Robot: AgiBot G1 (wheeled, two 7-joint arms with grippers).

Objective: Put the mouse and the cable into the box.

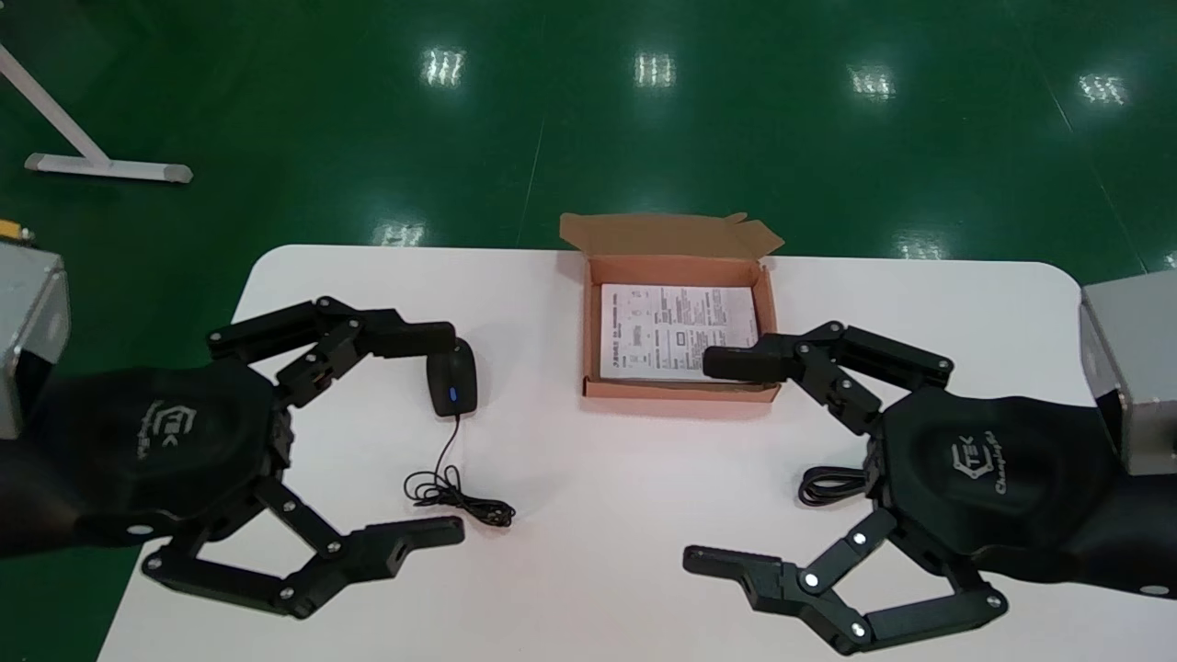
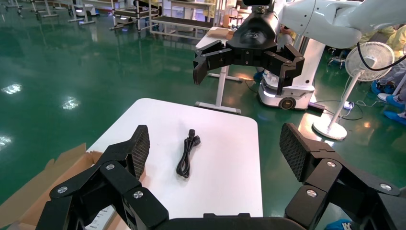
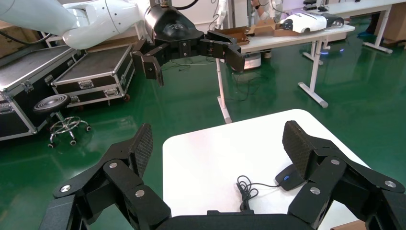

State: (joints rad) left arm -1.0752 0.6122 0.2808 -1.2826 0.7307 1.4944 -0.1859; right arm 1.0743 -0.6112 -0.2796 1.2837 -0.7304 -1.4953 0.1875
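An open cardboard box (image 1: 679, 391) sits at the far middle of a white tabletop (image 1: 598, 552), its lid flap folded back on the far side and a printed leaflet (image 1: 676, 331) lying flat inside; nothing else shows in the box. To the box's left, near it but apart, a black mouse (image 1: 452, 377) rests on the tabletop with a small blue light showing; its thin cord (image 1: 457, 492) trails toward the robot and ends in a loose tangle. The left pincer (image 1: 446, 437) hangs above the tabletop on that same side of the box, spread wide and holding nothing; one fingertip appears over the mouse's far end, though contact cannot be told. On the box's right and nearer the robot, a looped black cable (image 1: 823, 483) lies on the tabletop, partly hidden under the right arm. The right pincer (image 1: 708, 460) hovers there, also spread wide and empty; one fingertip overlaps the box's near right corner in the head view.
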